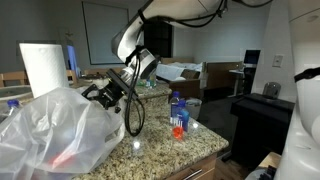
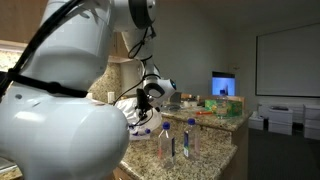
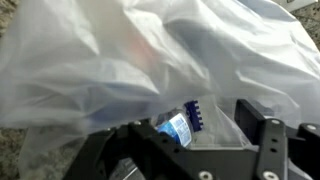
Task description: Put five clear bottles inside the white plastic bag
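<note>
ROBOT ARM AT THE BAG: A black two-fingered gripper (image 1: pixel 104 96) hangs at the mouth of a crumpled, translucent white plastic bag (image 1: pixel 48 132). The bag sits at one end of the speckled granite bench (image 1: pixel 190 150), beside a white paper-towel roll (image 1: pixel 42 66) near the back edge. In the wrist view the gripper (image 3: pixel 183 150) has its fingers (image 3: pixel 265 140) spread wide. A small clear bottle with a blue cap and blue label (image 3: pixel 178 126) lies on its side between them, under the bag's (image 3: pixel 120 60) overhanging film. Neither finger appears to press the bottle, so it looks loose rather than gripped. The bag slumps open toward the arm, probably so that bottles can go in sideways. More upright clear bottles (image 1: pixel 178 116) stand near the bench's opposite corner, well apart from the gripper. They also appear in an exterior view (image 2: pixel 166 142), close to the front edge.
</note>
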Available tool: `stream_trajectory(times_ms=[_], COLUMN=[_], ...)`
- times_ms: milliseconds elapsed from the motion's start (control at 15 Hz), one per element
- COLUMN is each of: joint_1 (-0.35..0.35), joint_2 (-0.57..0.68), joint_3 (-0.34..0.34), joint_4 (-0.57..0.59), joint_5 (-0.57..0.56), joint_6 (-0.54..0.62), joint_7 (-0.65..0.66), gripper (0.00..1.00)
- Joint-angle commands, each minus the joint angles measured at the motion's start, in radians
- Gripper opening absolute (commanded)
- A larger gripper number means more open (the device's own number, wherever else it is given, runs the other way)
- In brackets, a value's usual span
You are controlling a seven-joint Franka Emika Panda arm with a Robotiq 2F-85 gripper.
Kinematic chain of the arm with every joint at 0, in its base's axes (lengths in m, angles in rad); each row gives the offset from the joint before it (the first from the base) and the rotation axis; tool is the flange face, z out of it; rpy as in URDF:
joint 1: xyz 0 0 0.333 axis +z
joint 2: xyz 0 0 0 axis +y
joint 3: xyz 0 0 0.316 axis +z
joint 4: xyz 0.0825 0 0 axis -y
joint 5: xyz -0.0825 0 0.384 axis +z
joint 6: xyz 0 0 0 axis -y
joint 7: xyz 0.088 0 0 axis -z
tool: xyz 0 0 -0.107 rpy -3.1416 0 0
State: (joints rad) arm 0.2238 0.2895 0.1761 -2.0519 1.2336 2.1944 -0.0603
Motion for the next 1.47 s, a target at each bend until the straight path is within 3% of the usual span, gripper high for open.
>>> stream_trajectory(times_ms=[0, 267, 867, 1133, 1400], joint_1=[-0.029, -0.059, -0.167, -0.203, -0.240], joint_2=[-0.038, -0.089, -0.352, -0.472, -0.574], joint_3=[-0.028, -0.078, -0.171, -0.170, -0.139], joint_4=[-0.012, -0.013, 0.064, 0.004, -0.119], joint_5=[-0.080, -0.260, -0.882, -1.147, -1.422], joint_6=[-0.049, -0.066, -0.068, -0.010, 0.038], joint_7=[0.017, 0.037, 0.063, 0.086, 0.259], gripper=[1.00, 1.00, 1.00, 1.00, 1.00])
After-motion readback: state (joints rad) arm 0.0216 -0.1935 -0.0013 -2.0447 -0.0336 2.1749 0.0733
